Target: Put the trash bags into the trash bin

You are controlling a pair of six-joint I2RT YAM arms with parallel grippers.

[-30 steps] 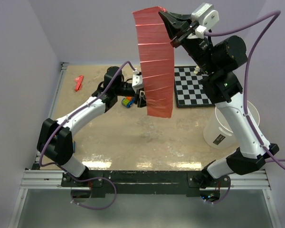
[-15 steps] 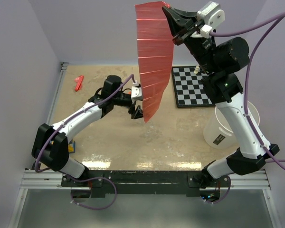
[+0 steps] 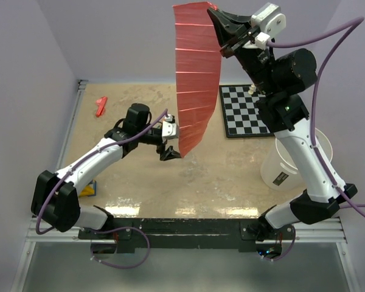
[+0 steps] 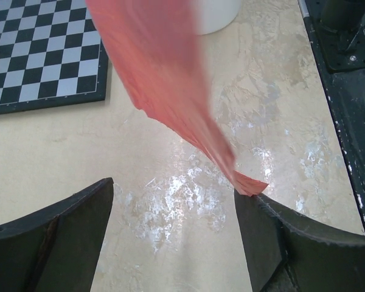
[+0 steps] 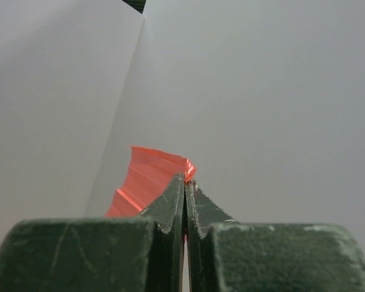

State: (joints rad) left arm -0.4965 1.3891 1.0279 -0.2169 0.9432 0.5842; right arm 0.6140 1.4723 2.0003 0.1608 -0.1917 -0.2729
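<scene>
The right fingers (image 5: 185, 188) are pressed tight together on the top corner of the trash bag (image 3: 198, 73). They hold it high in the air, up and to the left of the trash bin (image 3: 274, 167) and well clear of it. From that pinch the trash bag hangs as a long pleated red sheet that narrows to a point low down.

The left fingers (image 3: 170, 152) are spread wide with nothing clamped between them. In the left wrist view the bag's bottom tip meets the tip of one finger, well above the surface (image 3: 231, 176).

The trash bin stands upright on the surface. The right arm (image 3: 304, 158) partly hides it, and a dark label shows on its near wall. The checkerboard (image 3: 243, 112) lies just beyond the bin. A small red piece (image 3: 101, 106) lies far to the bin's left, toward the far edge.
</scene>
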